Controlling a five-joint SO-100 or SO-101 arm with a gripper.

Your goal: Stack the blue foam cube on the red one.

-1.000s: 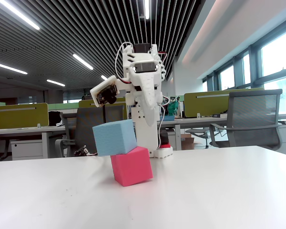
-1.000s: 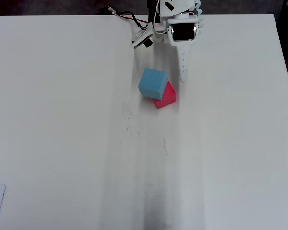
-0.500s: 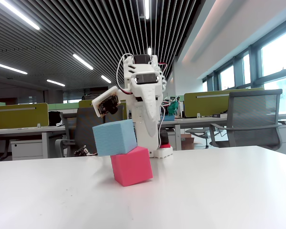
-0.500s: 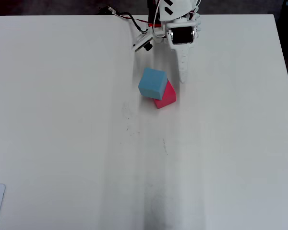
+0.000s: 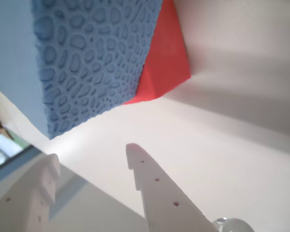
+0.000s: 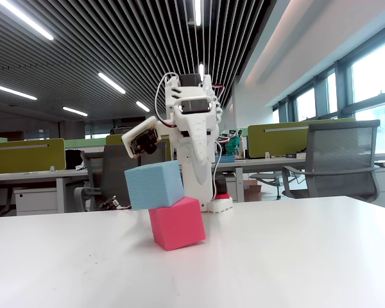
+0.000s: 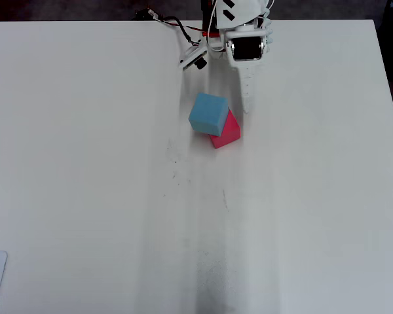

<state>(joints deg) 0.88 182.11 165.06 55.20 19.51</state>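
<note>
The blue foam cube [image 6: 155,185] sits on top of the red one [image 6: 177,223], shifted to the left in the fixed view, overhanging and slightly tilted. From above the blue cube [image 7: 208,113] covers most of the red cube [image 7: 228,133]. My gripper [image 5: 92,153] is open and empty, its white fingers apart from both cubes. In the wrist view the blue cube [image 5: 87,58] fills the upper left, with the red cube [image 5: 164,63] behind it. In the overhead view the gripper [image 7: 239,108] hangs just behind the stack, toward the arm's base.
The white table [image 7: 85,196] spreads wide around the stack. The arm's base [image 7: 239,26] and its cables [image 7: 173,23] are at the table's far edge. Office desks and a grey chair [image 6: 340,160] stand beyond the table.
</note>
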